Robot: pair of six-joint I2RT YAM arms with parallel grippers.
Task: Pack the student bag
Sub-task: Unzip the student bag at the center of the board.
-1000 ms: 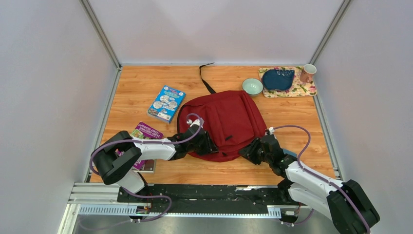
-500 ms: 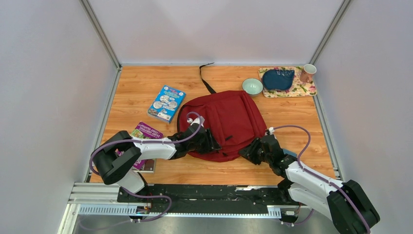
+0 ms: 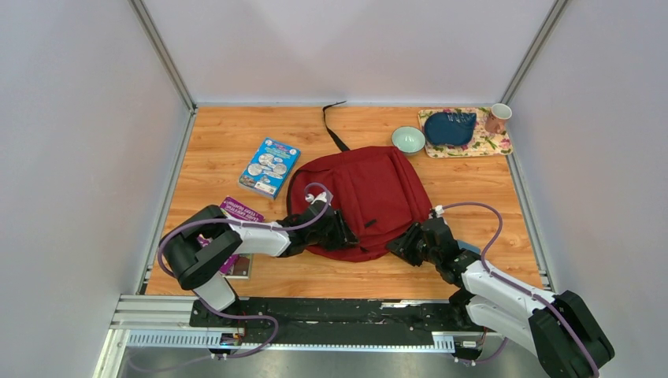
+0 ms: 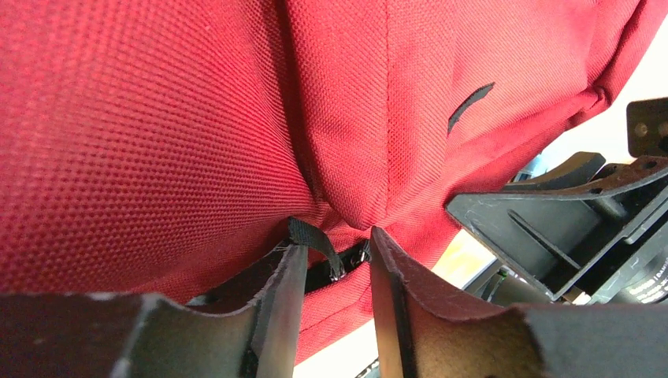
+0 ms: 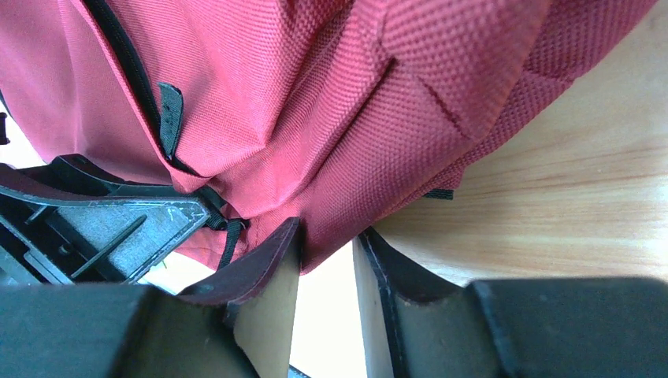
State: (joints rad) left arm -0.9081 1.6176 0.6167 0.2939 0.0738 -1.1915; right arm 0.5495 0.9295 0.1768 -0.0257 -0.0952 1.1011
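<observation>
Since a second ago, the left arm's elbow has swung inward over the purple book (image 3: pixel 236 213) and its left end effector (image 3: pixel 335 232) has crept a little along the near-left hem of the student bag (image 3: pixel 366 193), while the bag and the right arm look unchanged. That bag lies flat in the middle of the desk (image 3: pixel 220 134), front pocket up, one black strap (image 3: pixel 333 126) trailing toward the far wall. It is soft woven fabric that puckers wherever it is pulled and looks slack rather than stuffed, so it will likely sag and fold when lifted rather than hold its shape. The sensible holds are a hem or seam for anchoring and the black zipper pull (image 4: pixel 315 240) for opening, since a loose panel would only stretch. In the left wrist view the left end effector's fingers stand narrowly apart with that pull between them; whether it is truly clamped I cannot tell. The right end effector (image 3: pixel 402 242) sits at the near-right corner, fingers part open around the edge of the red cloth, with creases running into its tips. Farther out, a blue book (image 3: pixel 269 167) rests left of the bag, and a pale bowl (image 3: pixel 408 139) sits behind it.
</observation>
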